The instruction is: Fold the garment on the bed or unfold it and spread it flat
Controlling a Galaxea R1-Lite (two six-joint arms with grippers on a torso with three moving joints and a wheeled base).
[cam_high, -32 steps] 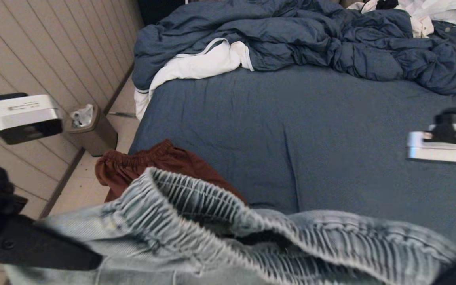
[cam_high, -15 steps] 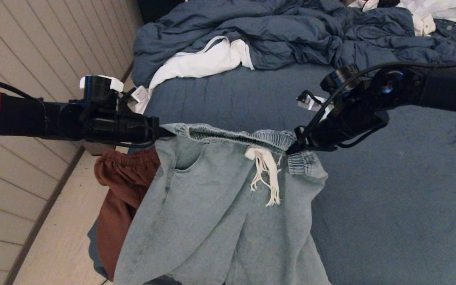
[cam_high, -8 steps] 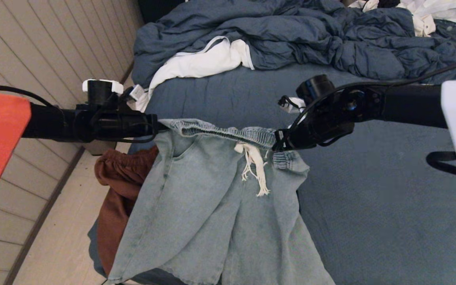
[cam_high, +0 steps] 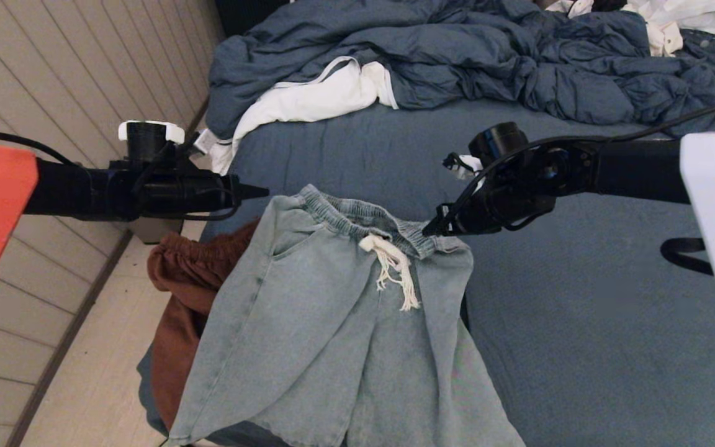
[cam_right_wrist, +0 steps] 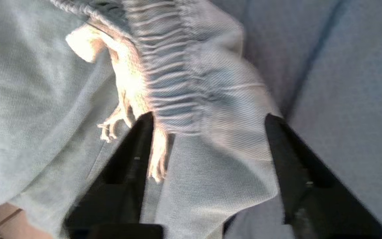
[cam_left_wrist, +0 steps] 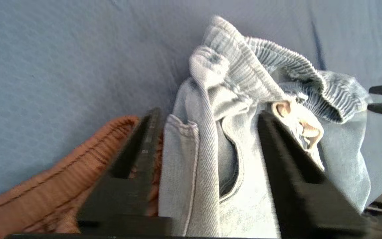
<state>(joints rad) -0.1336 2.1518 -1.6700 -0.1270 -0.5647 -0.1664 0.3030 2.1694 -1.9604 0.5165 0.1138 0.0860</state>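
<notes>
The garment, pale blue denim shorts (cam_high: pixel 332 323) with an elastic waistband and a white drawstring (cam_high: pixel 395 273), lies waistband-up on the bed's slate-blue sheet (cam_high: pixel 581 298), its legs running toward the near edge. My left gripper (cam_high: pixel 258 192) hovers open just off the waistband's left corner; in the left wrist view the left gripper (cam_left_wrist: pixel 209 113) spreads wide over the shorts (cam_left_wrist: pixel 230 83) without pinching them. My right gripper (cam_high: pixel 432 228) is open at the waistband's right corner. Seen from the right wrist, the right gripper (cam_right_wrist: pixel 209 115) straddles the loose shorts (cam_right_wrist: pixel 191 83).
A rust-brown garment (cam_high: pixel 177 279) lies partly under the shorts at the bed's left edge. The rumpled dark blue duvet (cam_high: pixel 457 49) with white lining (cam_high: pixel 308 99) fills the far end. White clothes (cam_high: pixel 674 18) sit at the far right. Floor (cam_high: pixel 103 347) and a panelled wall are to the left.
Both grippers have opened and let go of the waistband. The shorts dropped from being stretched between them and now rest slack on the sheet.
</notes>
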